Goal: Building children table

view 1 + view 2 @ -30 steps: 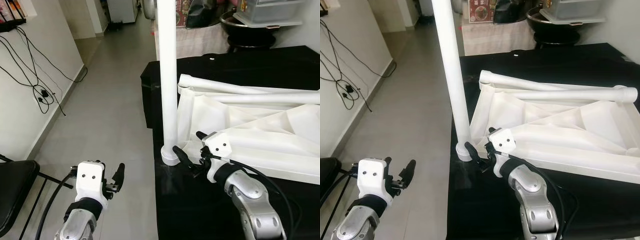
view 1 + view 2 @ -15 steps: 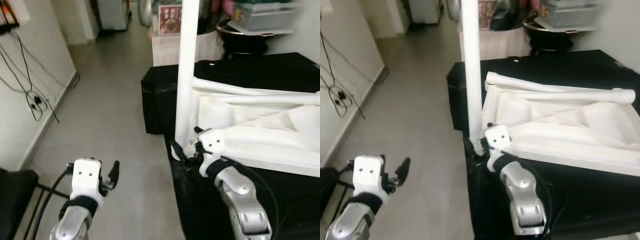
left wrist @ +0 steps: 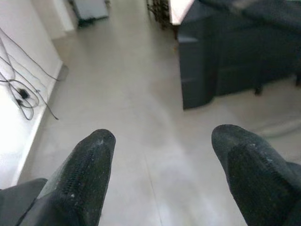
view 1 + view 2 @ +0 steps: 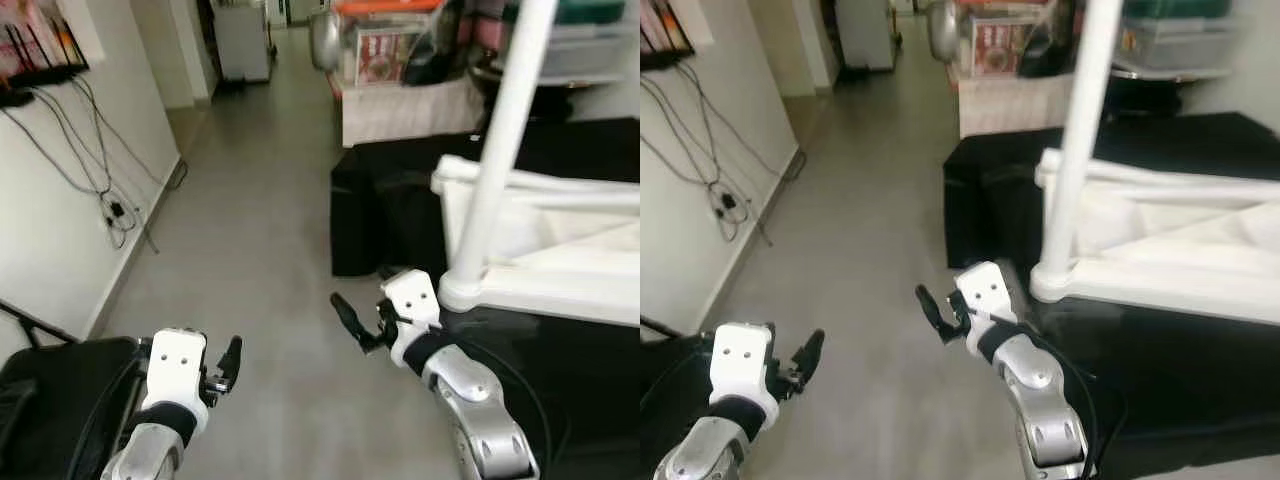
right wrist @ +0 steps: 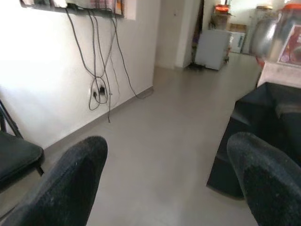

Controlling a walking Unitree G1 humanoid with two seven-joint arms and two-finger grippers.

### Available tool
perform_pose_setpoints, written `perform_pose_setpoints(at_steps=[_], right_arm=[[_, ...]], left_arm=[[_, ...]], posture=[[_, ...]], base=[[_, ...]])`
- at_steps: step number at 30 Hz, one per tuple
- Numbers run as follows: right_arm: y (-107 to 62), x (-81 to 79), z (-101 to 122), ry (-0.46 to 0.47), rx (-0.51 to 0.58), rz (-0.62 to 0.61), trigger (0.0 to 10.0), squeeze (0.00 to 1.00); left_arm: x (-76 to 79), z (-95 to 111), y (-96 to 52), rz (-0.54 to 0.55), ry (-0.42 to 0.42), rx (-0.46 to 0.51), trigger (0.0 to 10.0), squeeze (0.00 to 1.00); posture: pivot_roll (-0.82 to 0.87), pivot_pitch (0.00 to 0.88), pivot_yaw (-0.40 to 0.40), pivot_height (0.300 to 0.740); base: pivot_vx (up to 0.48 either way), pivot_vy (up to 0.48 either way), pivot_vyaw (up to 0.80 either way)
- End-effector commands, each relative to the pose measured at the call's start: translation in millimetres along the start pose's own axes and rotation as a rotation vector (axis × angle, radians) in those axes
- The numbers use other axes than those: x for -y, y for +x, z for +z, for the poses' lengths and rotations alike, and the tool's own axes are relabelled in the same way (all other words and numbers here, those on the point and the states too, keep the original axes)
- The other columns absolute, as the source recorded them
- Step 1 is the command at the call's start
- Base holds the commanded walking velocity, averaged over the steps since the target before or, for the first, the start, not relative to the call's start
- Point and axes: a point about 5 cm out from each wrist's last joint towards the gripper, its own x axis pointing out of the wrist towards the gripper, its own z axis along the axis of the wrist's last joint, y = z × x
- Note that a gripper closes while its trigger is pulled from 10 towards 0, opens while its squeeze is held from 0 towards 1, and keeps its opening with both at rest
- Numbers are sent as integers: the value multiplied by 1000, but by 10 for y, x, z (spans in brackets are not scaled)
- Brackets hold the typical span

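Left eye view — white leg (image 4: 497,160) stands upright, leaning slightly.

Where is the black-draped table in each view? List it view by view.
Left eye view: black-draped table, right half, under the white frame.
Right eye view: right half too.
Left wrist view: dark block ahead.
Right wrist view: dark block ahead.
Shared landmark: wall cables.

White table frame (image 4: 560,285) on black cloth (image 4: 400,190), grey floor (image 4: 260,230), black-fingered grippers with white housings.
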Motion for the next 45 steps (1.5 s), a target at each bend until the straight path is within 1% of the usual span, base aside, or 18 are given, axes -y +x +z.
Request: perform_pose_setpoints(at_steps=[1,4,7,9,11,14,18,26,45], right_arm=[[42,-32,31,-8,16,5,10000,0],[43,-34,28,-4,16,5,10000,0],[62,-34,9,2,0,-7,10000,0],[79,-35,8,5,-3,-10,10000,0],[98,-32,11,3,-5,-18,10000,0],[105,-28,11,3,-4,-23,10000,0],[151,-23,-1,21,-7,-28,10000,0],[220,-37,-6,33,-7,-19,10000,0],[255,-16,-29,51,-18,-12,10000,0]], left_arm=[[-57,-35,-10,19,14,-14,10000,0],[-58,-34,-9,20,12,-13,10000,0],[-44,1,-20,15,37,-2,10000,0],[-23,20,-26,2,39,-2,10000,0],[25,63,-29,-27,19,16,10000,0],[44,81,-27,-38,16,23,10000,0],[109,113,6,-67,-16,39,10000,0],[85,55,34,-61,-17,29,10000,0],[97,57,83,-71,-40,38,10000,0]], posture=[[-49,53,60,740],[-49,53,60,740],[-46,51,58,740],[-46,48,59,740],[-46,48,59,740],[-46,48,59,740],[-46,32,63,740],[-47,27,61,740],[-52,26,47,740]], base=[[0,480,0],[0,480,0],[0,0,0],[0,0,0],[0,0,0],[0,0,0],[272,0,0],[353,0,0],[384,0,0]])
